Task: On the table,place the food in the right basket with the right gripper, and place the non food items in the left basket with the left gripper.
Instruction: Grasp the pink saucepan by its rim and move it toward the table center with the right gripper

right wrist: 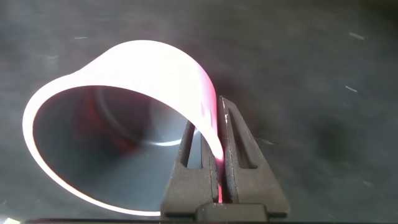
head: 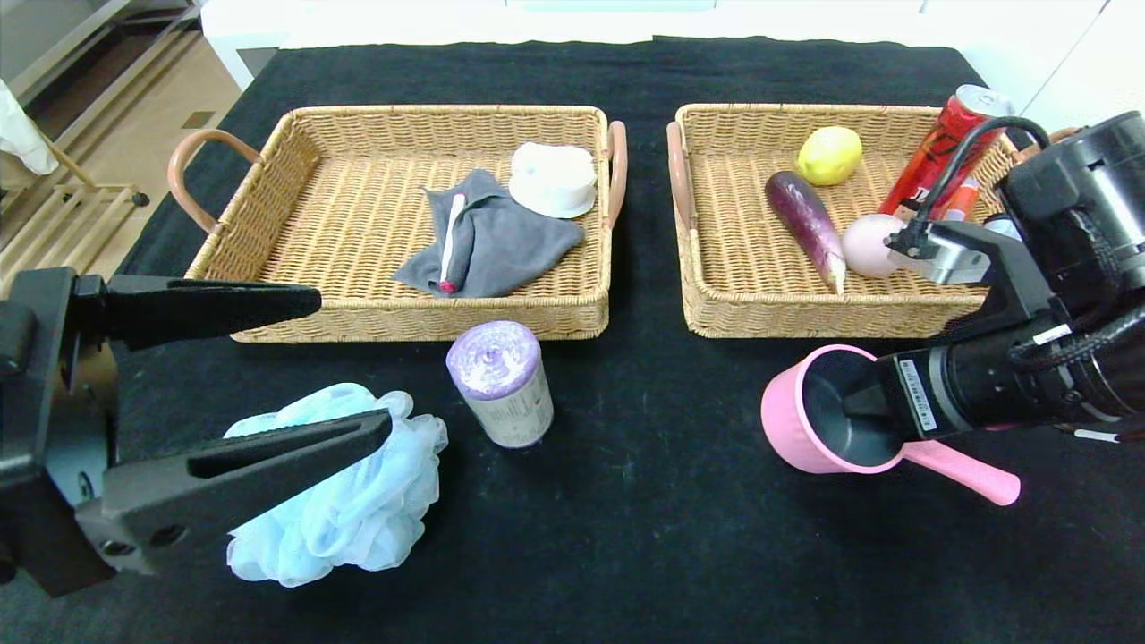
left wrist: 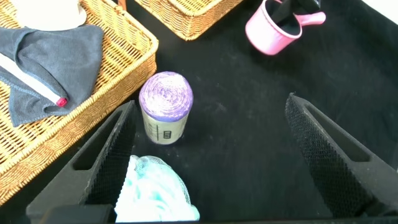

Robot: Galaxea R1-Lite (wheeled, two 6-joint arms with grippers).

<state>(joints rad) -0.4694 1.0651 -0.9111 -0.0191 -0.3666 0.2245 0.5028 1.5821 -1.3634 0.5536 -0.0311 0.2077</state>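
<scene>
The right gripper [right wrist: 219, 163] pinches the pink saucepan [head: 827, 413] rim on the near-right worktop [head: 644, 501]; the left gripper [head: 344, 367] hovers open over the bath pouf [head: 358, 501].

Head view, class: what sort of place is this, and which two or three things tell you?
Probably a robot sorting test bench in an indoor lab, not a home. A black cloth covers the table, two matching wicker baskets sit side by side, and mixed props like a pink saucepan lie about.

Staged indoor test room: the desk [head: 626, 555] carries a black fuzzy cloth, white walls rise behind it, and pale wood flooring [head: 134, 134] with light wooden furniture [head: 54, 215] lies at its left.
</scene>
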